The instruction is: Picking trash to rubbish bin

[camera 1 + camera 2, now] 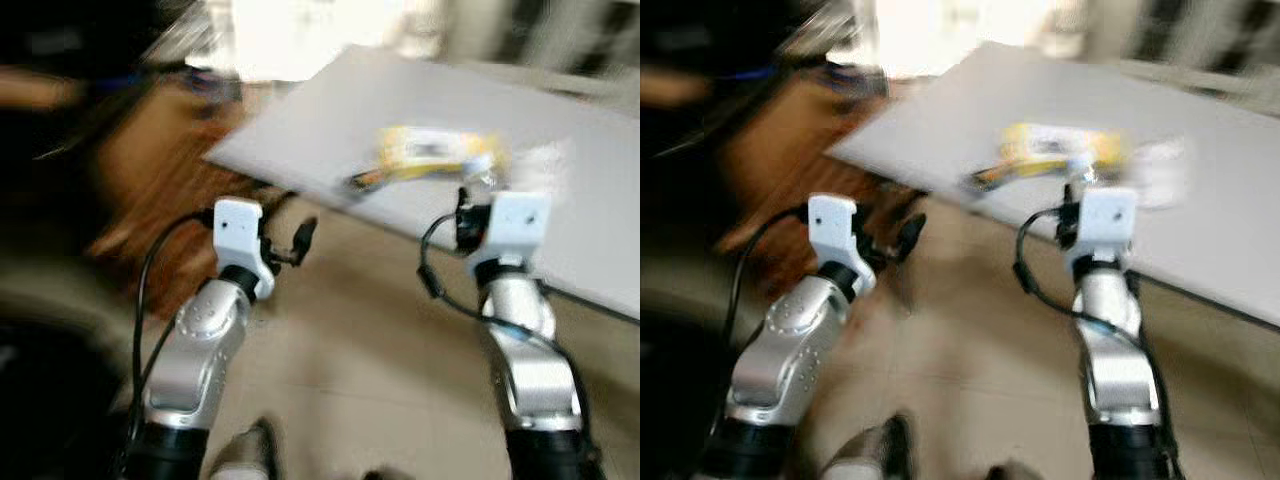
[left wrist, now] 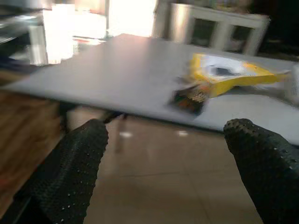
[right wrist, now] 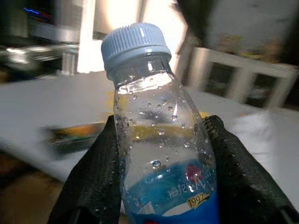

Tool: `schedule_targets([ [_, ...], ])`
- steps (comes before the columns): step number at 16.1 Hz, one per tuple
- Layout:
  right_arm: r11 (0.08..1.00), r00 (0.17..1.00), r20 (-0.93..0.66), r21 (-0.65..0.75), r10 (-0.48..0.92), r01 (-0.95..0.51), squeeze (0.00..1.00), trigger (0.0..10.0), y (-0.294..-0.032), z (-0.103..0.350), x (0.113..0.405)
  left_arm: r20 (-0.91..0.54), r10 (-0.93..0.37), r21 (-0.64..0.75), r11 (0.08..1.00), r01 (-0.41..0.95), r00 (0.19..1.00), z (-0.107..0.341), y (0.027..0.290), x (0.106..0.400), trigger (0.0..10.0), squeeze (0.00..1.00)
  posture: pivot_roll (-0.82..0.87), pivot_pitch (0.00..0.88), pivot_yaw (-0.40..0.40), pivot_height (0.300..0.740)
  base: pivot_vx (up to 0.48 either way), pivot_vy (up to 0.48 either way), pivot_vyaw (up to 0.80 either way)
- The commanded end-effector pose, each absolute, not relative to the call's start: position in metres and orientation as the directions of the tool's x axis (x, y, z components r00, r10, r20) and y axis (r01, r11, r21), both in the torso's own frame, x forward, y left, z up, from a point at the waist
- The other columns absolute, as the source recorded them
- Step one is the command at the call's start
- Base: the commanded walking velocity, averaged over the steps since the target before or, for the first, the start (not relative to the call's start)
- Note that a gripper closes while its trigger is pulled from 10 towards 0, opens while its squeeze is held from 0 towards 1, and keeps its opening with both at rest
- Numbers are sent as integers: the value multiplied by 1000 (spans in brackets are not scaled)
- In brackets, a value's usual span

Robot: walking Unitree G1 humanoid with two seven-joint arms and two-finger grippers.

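A clear plastic bottle [image 3: 159, 140] with a pale blue cap and a blue label stands upright between the two black fingers [image 3: 98, 168] of my right gripper [image 3: 162, 123], which is shut on it. In the blurred head views that gripper [image 1: 468, 215] is at the near edge of a grey table [image 1: 320, 110]. On the table lie a yellow packet [image 2: 224, 74], a small dark wrapper [image 2: 189, 98] and something white and crumpled [image 1: 540, 160]. My left gripper [image 2: 166, 128] is open and holds nothing. It hangs over the floor just short of the table's edge.
Pale tiled floor [image 1: 350, 350] lies under both arms. To the left there is brown wooden furniture [image 1: 150, 170], and the far left is dark. Behind the table stands white furniture with bars [image 2: 210, 28], with a bright window beyond it.
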State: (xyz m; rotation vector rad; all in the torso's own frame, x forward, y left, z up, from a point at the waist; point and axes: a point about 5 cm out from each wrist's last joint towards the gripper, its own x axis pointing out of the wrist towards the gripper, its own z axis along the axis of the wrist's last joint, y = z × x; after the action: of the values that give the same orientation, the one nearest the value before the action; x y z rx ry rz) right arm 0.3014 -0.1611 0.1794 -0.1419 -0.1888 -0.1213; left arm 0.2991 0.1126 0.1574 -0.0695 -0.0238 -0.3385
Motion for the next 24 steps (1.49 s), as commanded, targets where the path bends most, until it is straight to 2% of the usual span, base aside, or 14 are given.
schedule_targets([
  [1, 982, 977, 180, -125, -116, 139, 0, 10000, -161, 176, 299, 22, -338, -53, 939, 339, 941, 156, 112, 299, 10000, 0, -19, 90, -26, 740, -390, 0, 0],
  [3, 983, 978, 176, -123, -116, 138, 0, 10000, -159, 175, 299, 20, -342, -52, 938, 343, 939, 155, 112, 299, 10000, 0, -16, 93, -23, 740, -352, 0, 0],
  [7, 983, 978, 172, -119, -119, 140, 0, 10000, -158, 175, 299, 5, -351, -76, 934, 350, 936, 153, 115, 298, 10000, 0, -13, 95, -19, 740, 0, 0, 0],
  [24, 986, 980, 165, -105, -111, 129, 0, 10000, -156, 175, 304, -11, -383, -73, 921, 382, 924, 151, 112, 300, 10000, 0, -8, 84, -15, 740, 0, 475, 0],
])
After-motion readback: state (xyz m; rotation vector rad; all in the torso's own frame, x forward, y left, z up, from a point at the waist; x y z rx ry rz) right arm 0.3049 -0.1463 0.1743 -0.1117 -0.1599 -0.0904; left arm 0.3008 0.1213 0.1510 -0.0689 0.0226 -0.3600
